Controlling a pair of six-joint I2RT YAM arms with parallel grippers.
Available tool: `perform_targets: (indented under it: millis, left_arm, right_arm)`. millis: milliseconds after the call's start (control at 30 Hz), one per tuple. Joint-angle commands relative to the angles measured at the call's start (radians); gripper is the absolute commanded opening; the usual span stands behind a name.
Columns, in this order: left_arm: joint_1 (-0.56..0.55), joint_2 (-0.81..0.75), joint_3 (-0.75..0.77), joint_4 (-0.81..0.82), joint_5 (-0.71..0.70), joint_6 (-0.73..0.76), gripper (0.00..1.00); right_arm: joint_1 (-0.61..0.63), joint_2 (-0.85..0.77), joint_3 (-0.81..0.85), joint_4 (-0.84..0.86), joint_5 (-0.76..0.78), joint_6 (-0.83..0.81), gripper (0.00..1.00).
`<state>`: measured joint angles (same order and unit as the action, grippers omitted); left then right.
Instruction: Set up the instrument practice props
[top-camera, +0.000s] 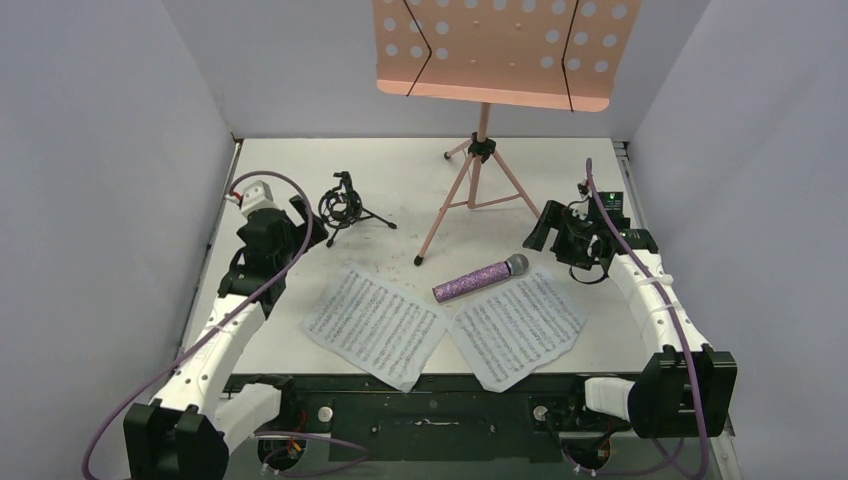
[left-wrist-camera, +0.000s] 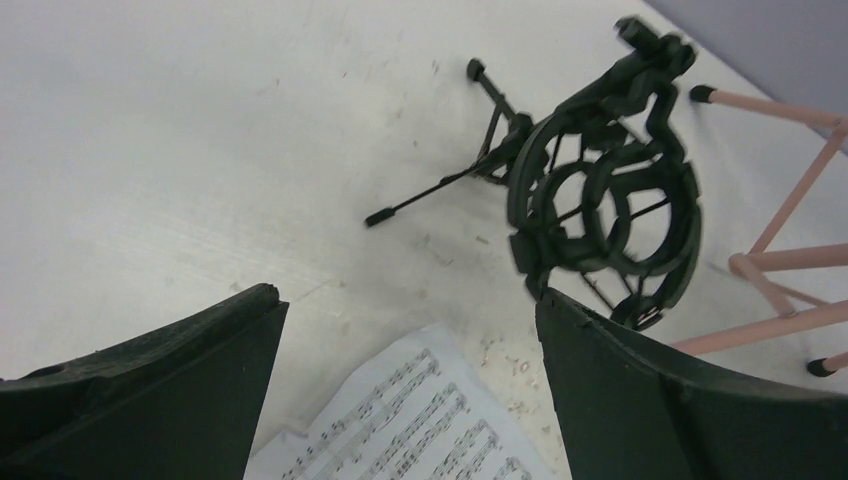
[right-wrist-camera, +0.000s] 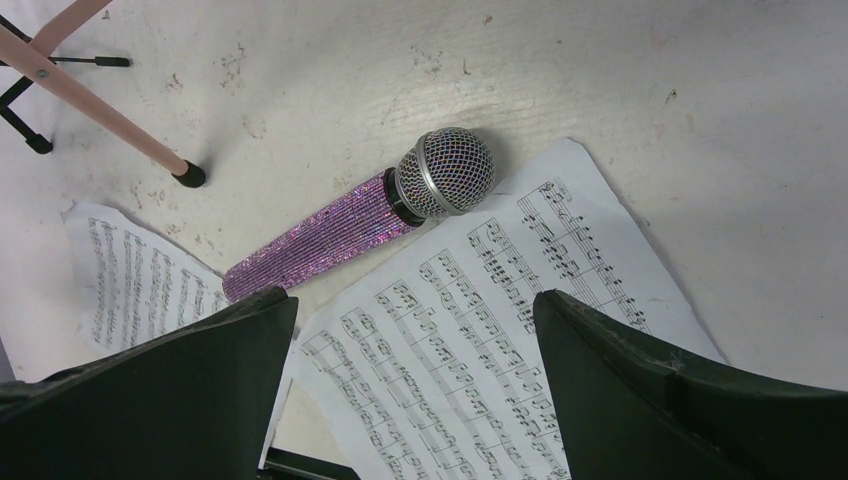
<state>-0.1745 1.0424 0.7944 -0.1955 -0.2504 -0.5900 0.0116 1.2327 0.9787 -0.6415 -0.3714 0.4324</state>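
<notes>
The pink perforated music stand (top-camera: 490, 50) rises on tripod legs (top-camera: 475, 185) at the back centre. To its left stands the small black shock-mount tripod (top-camera: 345, 205), upright on the table and seen close up in the left wrist view (left-wrist-camera: 600, 200). My left gripper (top-camera: 303, 222) is just left of the mount and apart from it, open (left-wrist-camera: 405, 300) and holding nothing. Two white sheet-music pages (top-camera: 375, 325) (top-camera: 518, 325) lie flat near the front. The purple glitter microphone (top-camera: 480, 279) lies along the back edge of the right one. My right gripper (top-camera: 550, 228) hovers open (right-wrist-camera: 412, 300) over the right page (right-wrist-camera: 480, 320), near the microphone (right-wrist-camera: 340, 235).
Grey walls close in the table on three sides. A pink stand leg (right-wrist-camera: 100, 110) ends in a black foot close to the microphone's handle. Other stand legs (left-wrist-camera: 790, 260) run just right of the shock mount. The black base rail (top-camera: 430, 400) lies along the front edge.
</notes>
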Motion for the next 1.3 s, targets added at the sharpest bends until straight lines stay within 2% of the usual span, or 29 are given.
perform_targets:
  millis: [0, 133, 267, 600, 633, 733, 933, 1167, 1267]
  left_arm:
    - [0.006, -0.133, -0.09, -0.098, -0.018, -0.023, 0.96]
    - [0.007, -0.226, -0.154, -0.162, -0.058, -0.08, 0.97]
    - [0.009, -0.29, -0.213, -0.147, -0.027, -0.089, 0.96]
    - [0.009, -0.293, -0.333, 0.019, 0.206, 0.125, 1.0]
    - [0.009, -0.288, -0.346, 0.044, 0.239, 0.154, 0.94]
    - [0.012, -0.247, -0.356, 0.103, 0.317, 0.176, 0.85]
    - [0.013, -0.112, -0.308, 0.131, 0.404, 0.204, 0.78]
    - [0.013, 0.001, -0.309, 0.252, 0.399, 0.193, 0.75]
    - [0.013, 0.055, -0.299, 0.266, 0.404, 0.2, 0.86]
  right_arm:
    - [-0.007, 0.006, -0.01, 0.025, 0.004, 0.008, 0.92]
    - [-0.005, 0.01, -0.015, 0.032, -0.007, 0.017, 0.92]
    - [-0.005, 0.008, -0.017, 0.033, -0.009, 0.016, 0.92]
    - [-0.005, -0.002, -0.026, 0.031, -0.012, 0.015, 0.92]
    - [-0.005, -0.003, -0.026, 0.031, -0.013, 0.016, 0.92]
    - [-0.004, -0.001, -0.026, 0.033, -0.017, 0.017, 0.92]
    - [-0.005, -0.004, -0.026, 0.037, -0.023, 0.02, 0.92]
    - [-0.005, -0.015, -0.034, 0.032, -0.024, 0.02, 0.91]
    - [-0.004, -0.014, -0.032, 0.035, -0.027, 0.019, 0.91]
